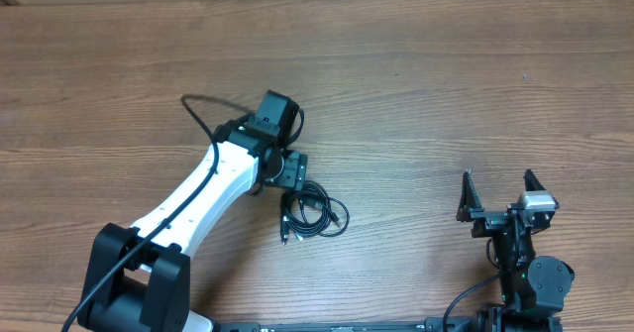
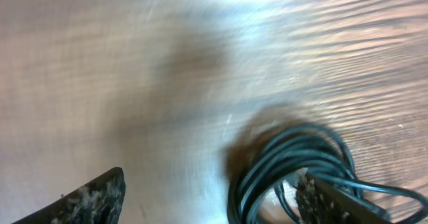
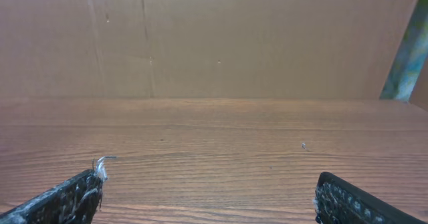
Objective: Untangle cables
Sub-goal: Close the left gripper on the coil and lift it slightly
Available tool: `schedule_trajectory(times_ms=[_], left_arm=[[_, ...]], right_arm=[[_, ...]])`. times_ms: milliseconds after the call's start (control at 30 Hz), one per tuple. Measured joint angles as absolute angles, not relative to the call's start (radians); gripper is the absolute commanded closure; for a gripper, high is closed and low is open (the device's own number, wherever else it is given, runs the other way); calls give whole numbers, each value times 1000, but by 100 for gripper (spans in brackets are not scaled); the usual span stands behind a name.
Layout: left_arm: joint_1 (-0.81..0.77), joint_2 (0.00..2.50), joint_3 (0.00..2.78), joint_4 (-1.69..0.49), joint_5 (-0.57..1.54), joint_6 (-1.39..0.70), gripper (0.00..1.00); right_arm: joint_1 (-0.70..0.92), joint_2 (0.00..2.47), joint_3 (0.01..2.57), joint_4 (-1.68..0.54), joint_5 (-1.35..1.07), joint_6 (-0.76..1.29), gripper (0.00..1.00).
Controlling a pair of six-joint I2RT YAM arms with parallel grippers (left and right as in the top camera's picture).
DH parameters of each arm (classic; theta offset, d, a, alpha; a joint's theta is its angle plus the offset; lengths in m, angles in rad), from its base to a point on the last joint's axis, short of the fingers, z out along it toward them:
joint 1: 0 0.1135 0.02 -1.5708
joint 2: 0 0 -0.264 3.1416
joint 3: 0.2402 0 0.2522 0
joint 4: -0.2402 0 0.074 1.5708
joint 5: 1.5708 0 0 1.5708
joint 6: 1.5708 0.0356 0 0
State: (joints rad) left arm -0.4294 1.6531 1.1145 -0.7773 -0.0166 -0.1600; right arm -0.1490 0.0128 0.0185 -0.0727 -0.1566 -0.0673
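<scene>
Two pairs of jaws gape released over the broad wooden surface (image 1: 446, 74), cables (image 1: 315, 215) coiled beside the left pair, open wood toward the far edge.

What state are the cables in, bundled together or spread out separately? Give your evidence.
Bundled: the cables lie as one small coil of overlapping loops, strands running together.

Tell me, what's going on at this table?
One of two robot arms is working at some cords. The left hand is right at a small coiled bundle of thin black cables lying on the brown wooden table. Its fingers stand wide apart, one beside the coil, so nothing is gripped. The right hand is open off to the side, away from the bundle, which looks still tangled.
</scene>
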Motion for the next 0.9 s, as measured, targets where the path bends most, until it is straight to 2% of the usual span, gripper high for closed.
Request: schedule_trajectory(times_ms=[100, 233, 367, 500, 800, 900], left_arm=[[-437, 1653, 1117, -758, 35, 54, 35], [-441, 1654, 1118, -794, 119, 297, 35], [-443, 1662, 1118, -801, 155, 426, 38], [-443, 1682, 1117, -804, 177, 483, 48], [-443, 1747, 1098, -807, 217, 524, 51], [-443, 1771, 1098, -807, 240, 529, 55]], right_arm=[[-149, 13, 19, -72, -157, -67, 0], [-149, 13, 19, -72, -157, -67, 0], [-149, 13, 19, -72, -157, -67, 0], [-149, 13, 19, -72, -157, -67, 0], [-149, 13, 19, -72, -156, -67, 0], [-149, 13, 19, -72, -157, -67, 0]])
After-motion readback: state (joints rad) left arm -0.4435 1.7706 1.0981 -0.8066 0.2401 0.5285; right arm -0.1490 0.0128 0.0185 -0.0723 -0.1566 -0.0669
